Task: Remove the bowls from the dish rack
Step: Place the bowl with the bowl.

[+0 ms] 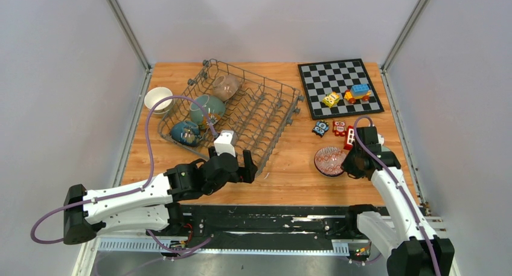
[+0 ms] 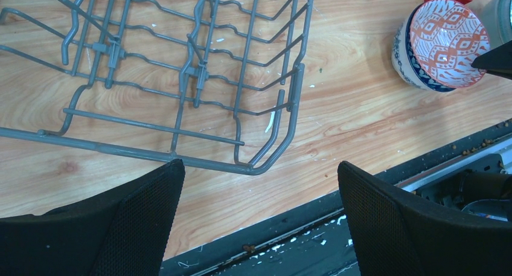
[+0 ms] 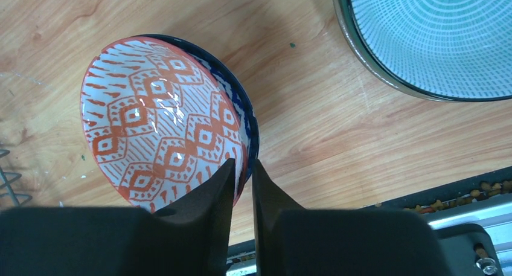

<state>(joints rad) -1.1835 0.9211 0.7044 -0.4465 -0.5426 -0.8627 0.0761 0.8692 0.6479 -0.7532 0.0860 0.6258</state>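
Bowl (image 3: 163,137), red-patterned, tilted on desk (image 3: 314,125), rim pinched in right tool (image 3: 243,167); left tool (image 2: 259,165) spread. Placing step; needs release next.

Your left arm (image 1: 127,197) and right arm (image 1: 392,191) were white-shelled with black joints. A purple cable (image 1: 149,143) ran behind each pair of jaws. The left gripper (image 2: 259,167) had black, mesh-textured fingers (image 2: 145,215).

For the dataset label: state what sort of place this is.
Probably a robotics lab test cell, not a kitchen: plain grey panel walls enclose a wooden table holding mismatched props, a dish rack beside a chessboard.
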